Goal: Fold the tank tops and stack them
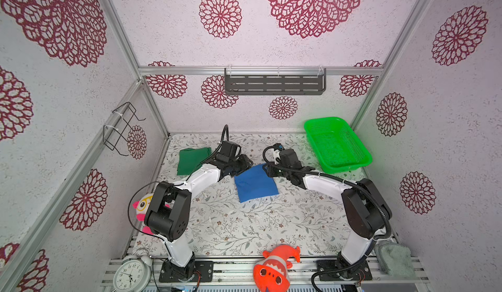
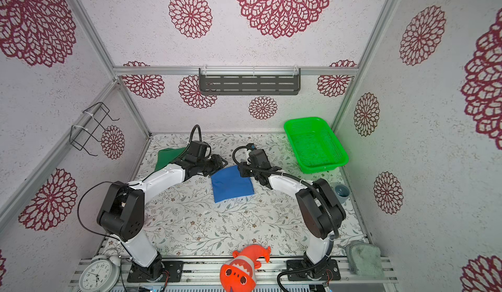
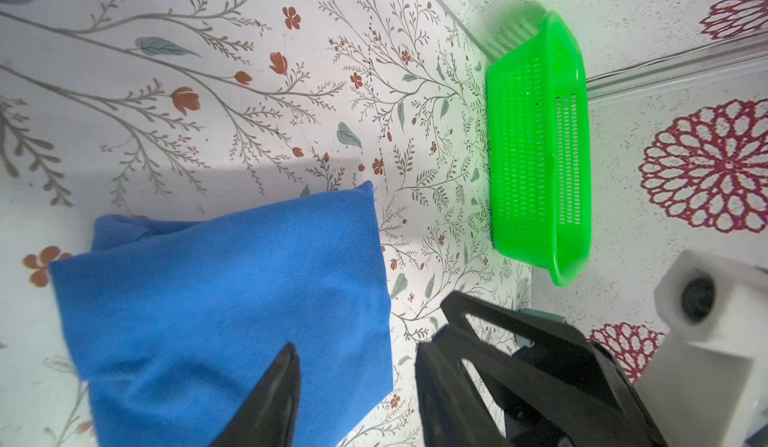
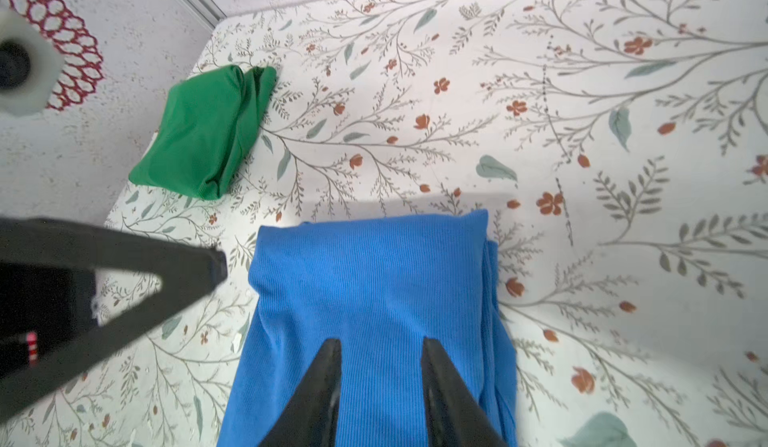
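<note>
Floral table (image 1: 231,231) w/ mesh basket (image 1: 336,146); blue top (image 1: 256,184), green top (image 1: 190,160) outside.

Looking into a booth of pale textured walls (image 1: 176,32) stamped with crimson rosettes, edged with aluminium rails (image 1: 184,71); noticing a dark slotted shelf (image 1: 274,84) hanging on the back rail, a black wire rack (image 1: 121,127) on the left wall, a leaf-and-flower tabletop (image 1: 244,222) under soft even light

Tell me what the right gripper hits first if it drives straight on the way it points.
The folded royal blue cloth tank top: the right gripper, jaws open, aims down into it. Whether the tips touch it yet is unclear.
</note>
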